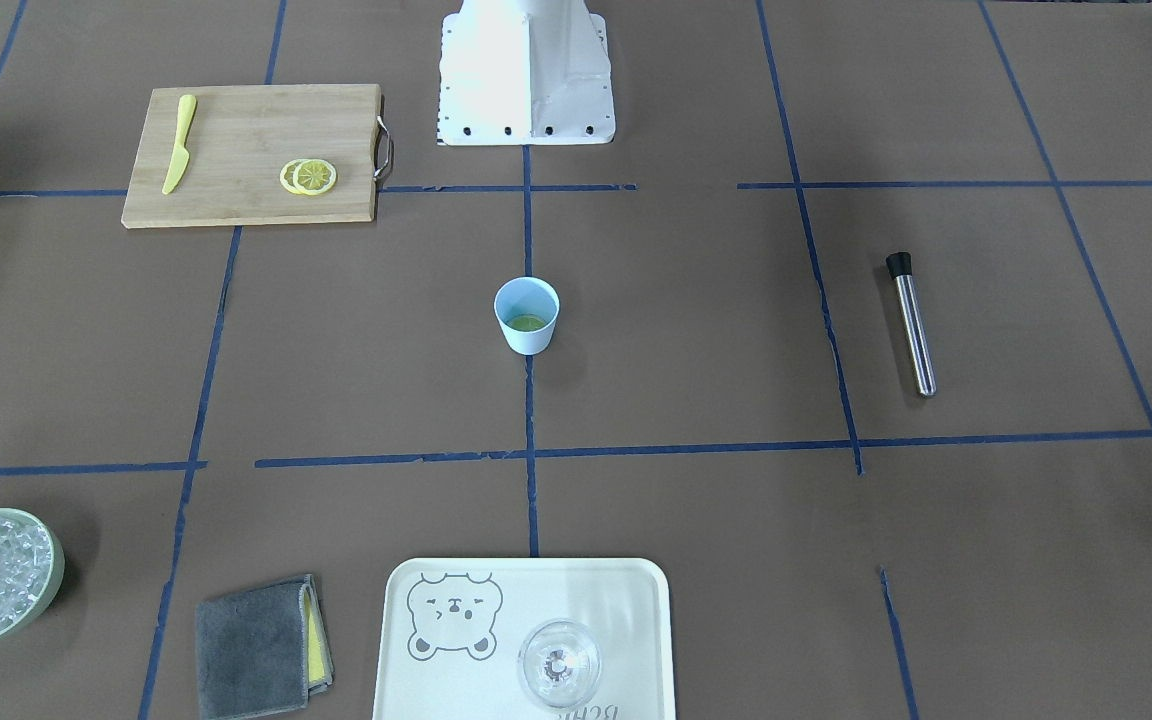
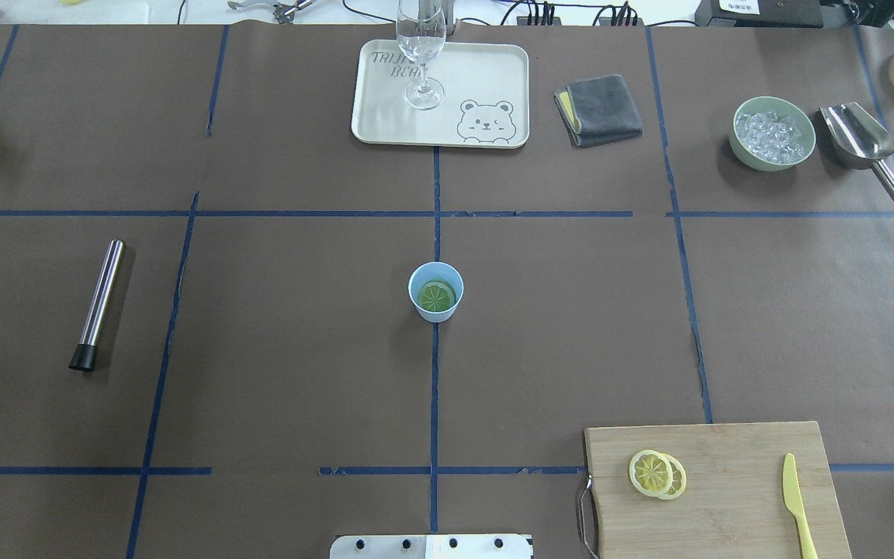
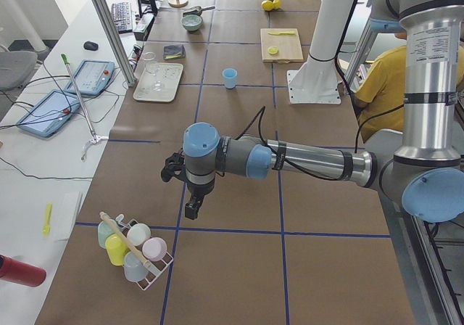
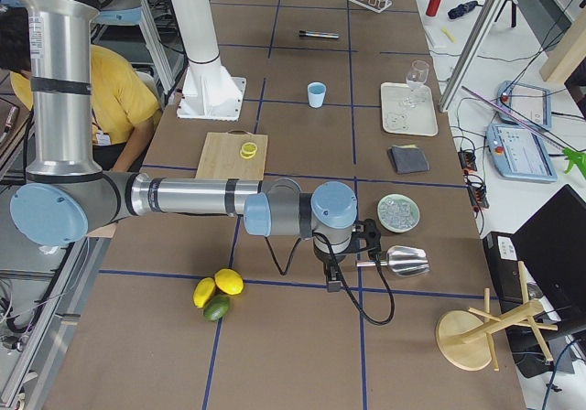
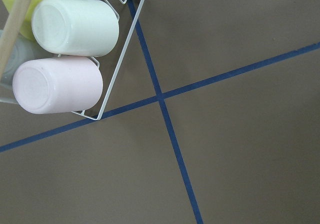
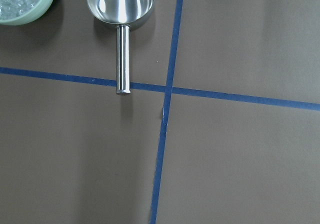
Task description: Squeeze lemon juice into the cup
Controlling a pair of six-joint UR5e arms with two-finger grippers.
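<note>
The light-blue cup [image 2: 436, 307] stands upright at the table's middle; it also shows in the front view [image 1: 532, 340]. One lemon slice [image 2: 437, 296] lies flat inside it, looking greenish. Two more lemon slices [image 2: 655, 473] overlap on the wooden cutting board [image 2: 726, 505]. My left gripper [image 3: 192, 207] shows only in the exterior left view, far from the cup near the mug rack; I cannot tell if it is open. My right gripper [image 4: 332, 282] shows only in the exterior right view, near the scoop; I cannot tell its state. Both wrist views show no fingers.
A yellow knife [image 2: 799, 505] lies on the board. A steel muddler [image 2: 97, 303] lies at the left. A tray [image 2: 385, 116] with a clear glass [image 2: 421, 46], a grey cloth [image 2: 599, 109], an ice bowl [image 2: 773, 133] and a scoop [image 2: 866, 147] line the far side. A mug rack [image 5: 70, 49] is below the left wrist.
</note>
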